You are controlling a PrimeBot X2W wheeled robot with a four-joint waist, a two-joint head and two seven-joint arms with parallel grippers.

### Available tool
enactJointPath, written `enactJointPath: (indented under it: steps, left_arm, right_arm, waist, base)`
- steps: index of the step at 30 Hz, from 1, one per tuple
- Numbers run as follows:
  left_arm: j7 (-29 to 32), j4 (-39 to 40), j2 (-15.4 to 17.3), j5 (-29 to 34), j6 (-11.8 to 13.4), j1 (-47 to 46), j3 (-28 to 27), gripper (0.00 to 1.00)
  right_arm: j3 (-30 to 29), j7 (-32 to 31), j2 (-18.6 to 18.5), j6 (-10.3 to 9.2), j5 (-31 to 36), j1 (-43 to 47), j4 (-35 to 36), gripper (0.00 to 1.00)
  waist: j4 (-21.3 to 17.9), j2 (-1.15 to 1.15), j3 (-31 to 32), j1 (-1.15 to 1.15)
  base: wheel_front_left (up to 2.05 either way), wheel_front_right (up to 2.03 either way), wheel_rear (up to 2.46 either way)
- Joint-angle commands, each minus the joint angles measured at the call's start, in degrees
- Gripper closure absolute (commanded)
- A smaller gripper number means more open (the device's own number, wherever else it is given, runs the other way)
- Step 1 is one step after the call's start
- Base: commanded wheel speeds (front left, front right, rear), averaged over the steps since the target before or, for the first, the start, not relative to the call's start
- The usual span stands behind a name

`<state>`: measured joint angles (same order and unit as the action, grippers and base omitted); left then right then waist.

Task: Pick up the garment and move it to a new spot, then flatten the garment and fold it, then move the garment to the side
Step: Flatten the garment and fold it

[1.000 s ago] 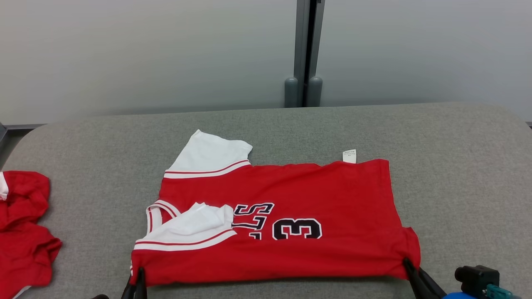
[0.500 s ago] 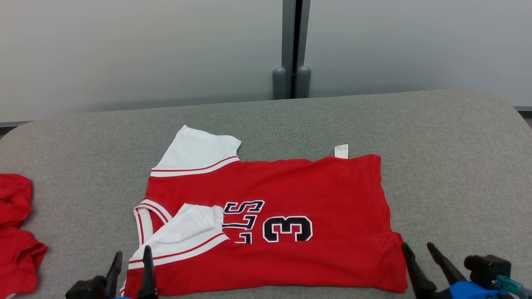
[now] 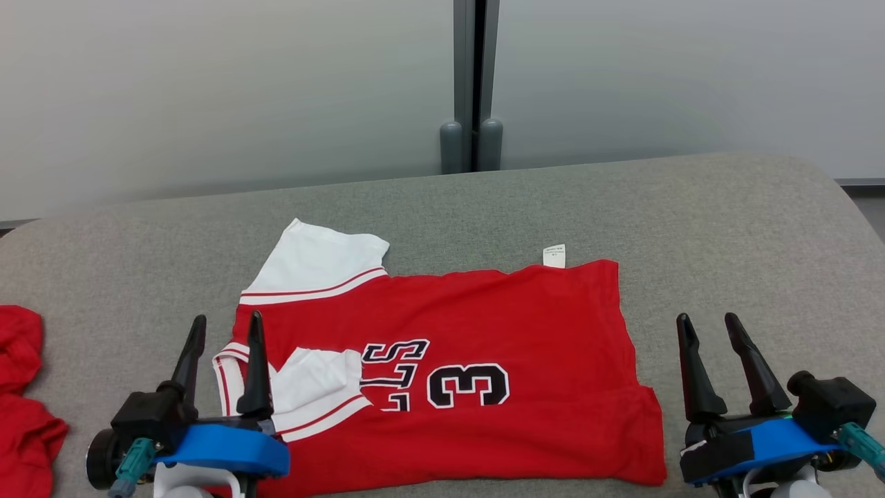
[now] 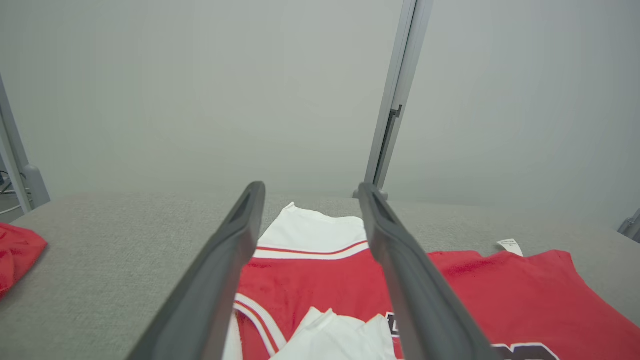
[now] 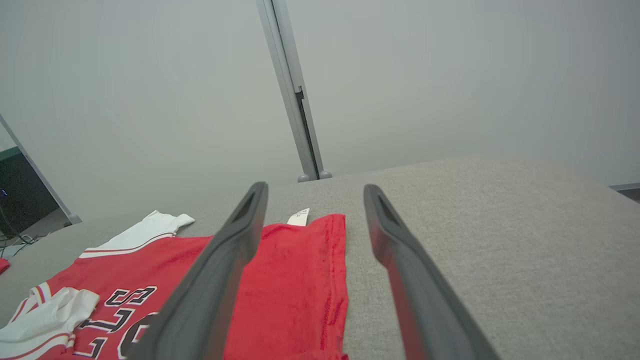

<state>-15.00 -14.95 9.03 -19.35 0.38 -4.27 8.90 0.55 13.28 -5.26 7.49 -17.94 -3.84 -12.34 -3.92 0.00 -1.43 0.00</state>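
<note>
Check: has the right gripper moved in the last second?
Yes. The right gripper left the near right corner of the jersey, moving rightward off the cloth and up the head view, jaws open.

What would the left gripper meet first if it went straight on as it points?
Likely the grey wall panel behind the table: the left gripper, jaws open, points over the white sleeve of the jersey. Its height above the jersey is unclear, so it might brush the sleeve first.

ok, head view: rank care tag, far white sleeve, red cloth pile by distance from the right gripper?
1. Care tag, far edge of the jersey, nearest the right gripper.
2. White sleeve, far-left corner.
3. Red cloth pile, left edge of the table.
</note>
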Motion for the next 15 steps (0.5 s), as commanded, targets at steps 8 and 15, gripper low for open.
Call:
enactJointPath:
  steps: [8, 15]
  left_arm:
    - [-0.24, 1.4, -0.68, 4.83, -0.98, -0.38, -4.47, 0.0]
    - [-0.24, 1.62, -0.35, 6.87, -1.35, 1.56, -7.52, 0.0]
  right_arm:
    - [1.41, 1.59, 1.5, 0.02, 3.22, 0.16, 0.12, 0.0]
    - [1.88, 1.79, 1.77, 0.02, 4.18, 1.45, -0.15, 0.0]
  waist:
    - [-0.29, 0.0, 0.74, 0.0]
    - [0.19, 0.0, 0.96, 0.0]
  base:
    - [0.0, 0.0, 0.0]
    - [0.0, 0.0, 0.0]
